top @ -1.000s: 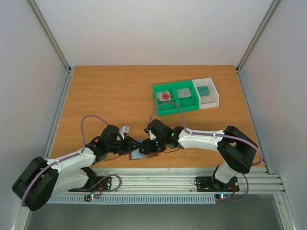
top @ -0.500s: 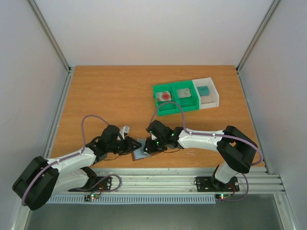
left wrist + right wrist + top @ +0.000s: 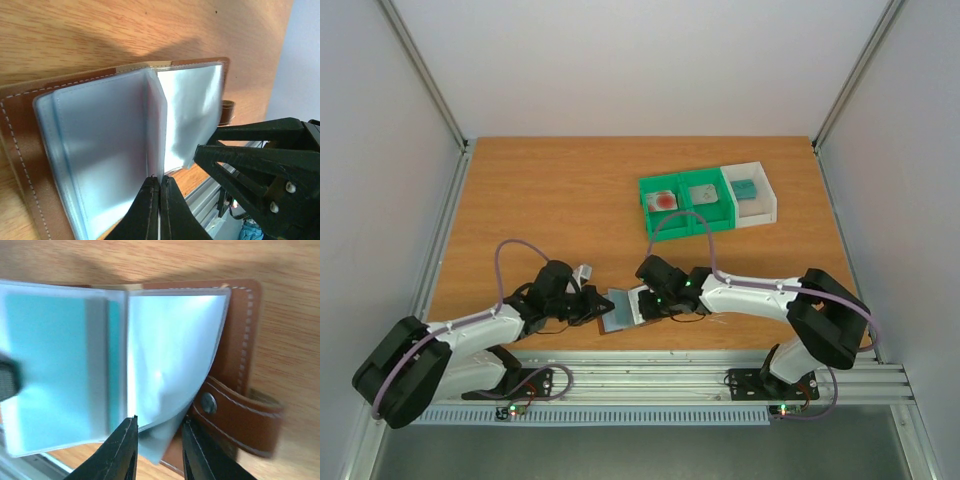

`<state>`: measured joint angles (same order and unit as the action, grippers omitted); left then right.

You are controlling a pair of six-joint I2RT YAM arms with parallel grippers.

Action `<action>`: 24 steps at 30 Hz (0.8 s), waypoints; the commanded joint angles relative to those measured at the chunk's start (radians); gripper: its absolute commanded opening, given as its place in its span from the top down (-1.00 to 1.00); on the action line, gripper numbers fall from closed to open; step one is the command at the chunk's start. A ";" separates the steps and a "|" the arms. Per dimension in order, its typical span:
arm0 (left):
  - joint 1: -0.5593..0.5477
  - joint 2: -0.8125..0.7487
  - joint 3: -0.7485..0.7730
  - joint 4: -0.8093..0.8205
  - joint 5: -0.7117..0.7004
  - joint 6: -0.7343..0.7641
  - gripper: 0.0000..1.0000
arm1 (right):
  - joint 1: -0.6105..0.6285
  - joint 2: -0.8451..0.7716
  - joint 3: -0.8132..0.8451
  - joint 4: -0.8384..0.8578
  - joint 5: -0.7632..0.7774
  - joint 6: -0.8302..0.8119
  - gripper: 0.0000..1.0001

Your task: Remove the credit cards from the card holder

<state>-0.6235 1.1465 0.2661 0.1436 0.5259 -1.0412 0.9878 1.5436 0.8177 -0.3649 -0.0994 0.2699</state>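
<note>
The brown card holder [image 3: 620, 308] lies open near the front edge, grey-blue sleeves up. My left gripper [image 3: 599, 304] is at its left side. In the left wrist view it [image 3: 159, 178] is shut on the edge of a middle sleeve page [image 3: 156, 125]. My right gripper [image 3: 642, 303] is at the holder's right side. In the right wrist view it [image 3: 160, 421] is partly shut, its jaws straddling the curled corner of a sleeve [image 3: 170, 370] beside the brown tab [image 3: 240, 420]. Three credit cards lie in the trays: red-blotted [image 3: 663, 199], grey [image 3: 703, 194], teal [image 3: 745, 188].
A green two-compartment tray [image 3: 675, 228] and a white tray [image 3: 770, 205] stand at the back right. The table's front edge and a metal rail [image 3: 650, 375] run just in front of the holder. Cables loop over both arms.
The card holder has gone from half folded to spread open and flatter. My right gripper has shifted a little right with the right-hand sleeve. The left gripper has closed on the sleeve page.
</note>
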 commanded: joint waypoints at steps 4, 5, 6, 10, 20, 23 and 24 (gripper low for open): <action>-0.008 -0.085 0.089 -0.127 -0.006 0.025 0.99 | 0.009 -0.079 0.075 -0.183 0.141 -0.032 0.48; -0.009 -0.103 0.102 -0.188 -0.017 0.033 0.99 | 0.010 -0.091 0.087 -0.199 0.136 -0.033 0.47; -0.009 -0.118 0.116 -0.231 -0.029 0.044 0.99 | 0.013 -0.113 0.096 -0.206 0.131 -0.034 0.45; -0.010 -0.138 0.155 -0.343 -0.045 0.074 0.99 | 0.027 -0.181 0.091 -0.146 0.054 -0.044 0.38; -0.015 -0.090 0.204 -0.453 -0.058 0.122 0.99 | 0.092 -0.178 0.108 -0.026 -0.017 -0.040 0.23; -0.020 -0.084 0.210 -0.456 -0.060 0.120 0.99 | 0.111 -0.162 0.112 0.007 -0.045 -0.047 0.19; -0.023 -0.084 0.214 -0.463 -0.065 0.120 0.99 | 0.115 -0.152 0.114 0.019 -0.060 -0.047 0.18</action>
<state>-0.6342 1.0542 0.4423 -0.3012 0.4747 -0.9463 1.0767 1.3663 0.8997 -0.4118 -0.1131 0.2405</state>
